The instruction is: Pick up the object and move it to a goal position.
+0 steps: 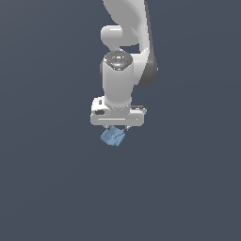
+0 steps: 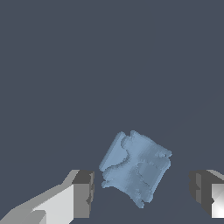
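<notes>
Pincer (image 2: 141, 194) fingers spread, light-blue lump (image 2: 135, 168) between, untouched

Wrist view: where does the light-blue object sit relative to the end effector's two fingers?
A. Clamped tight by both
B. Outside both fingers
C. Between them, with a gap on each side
C: the light-blue object lies between the open end effector's fingers, gaps visible on both sides.
</notes>
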Available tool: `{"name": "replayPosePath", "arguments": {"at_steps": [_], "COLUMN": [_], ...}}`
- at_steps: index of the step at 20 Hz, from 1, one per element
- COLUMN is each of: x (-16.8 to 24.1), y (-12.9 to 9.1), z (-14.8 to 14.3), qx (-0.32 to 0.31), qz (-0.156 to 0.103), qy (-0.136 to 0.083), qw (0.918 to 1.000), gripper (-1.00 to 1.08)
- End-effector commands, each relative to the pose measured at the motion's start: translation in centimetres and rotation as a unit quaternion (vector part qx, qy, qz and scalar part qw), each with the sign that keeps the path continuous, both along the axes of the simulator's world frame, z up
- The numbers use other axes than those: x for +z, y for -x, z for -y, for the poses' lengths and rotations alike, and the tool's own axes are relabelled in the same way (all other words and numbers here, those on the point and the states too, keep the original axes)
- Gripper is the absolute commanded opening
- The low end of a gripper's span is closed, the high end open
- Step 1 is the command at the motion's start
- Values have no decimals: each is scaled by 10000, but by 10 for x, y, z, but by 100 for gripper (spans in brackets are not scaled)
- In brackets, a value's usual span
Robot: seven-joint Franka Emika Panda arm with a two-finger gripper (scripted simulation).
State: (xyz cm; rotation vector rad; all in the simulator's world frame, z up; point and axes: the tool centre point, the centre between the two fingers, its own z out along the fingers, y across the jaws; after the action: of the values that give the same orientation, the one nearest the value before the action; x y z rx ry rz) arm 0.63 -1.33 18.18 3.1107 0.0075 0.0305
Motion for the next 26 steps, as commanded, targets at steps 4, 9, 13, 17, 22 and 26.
{"name": "replayPosePath", "arguments": {"at_steps": [4,9,13,17,22,26], "x": [-3,-9,-16,-25,-37,-46], "y": [2,5,10,15,23,29], "z": [0,1,2,3,6,9], "qx": [-8,-37,-79,-145,-267,-386], "qz": [-13,-33,-45,-40,11,85], "qy": [-87,-295,-546,-868,-1327,-1672], "qw": [10000,9996,9985,9961,9908,9851], "gripper": [68,68,68,68,68,68]}}
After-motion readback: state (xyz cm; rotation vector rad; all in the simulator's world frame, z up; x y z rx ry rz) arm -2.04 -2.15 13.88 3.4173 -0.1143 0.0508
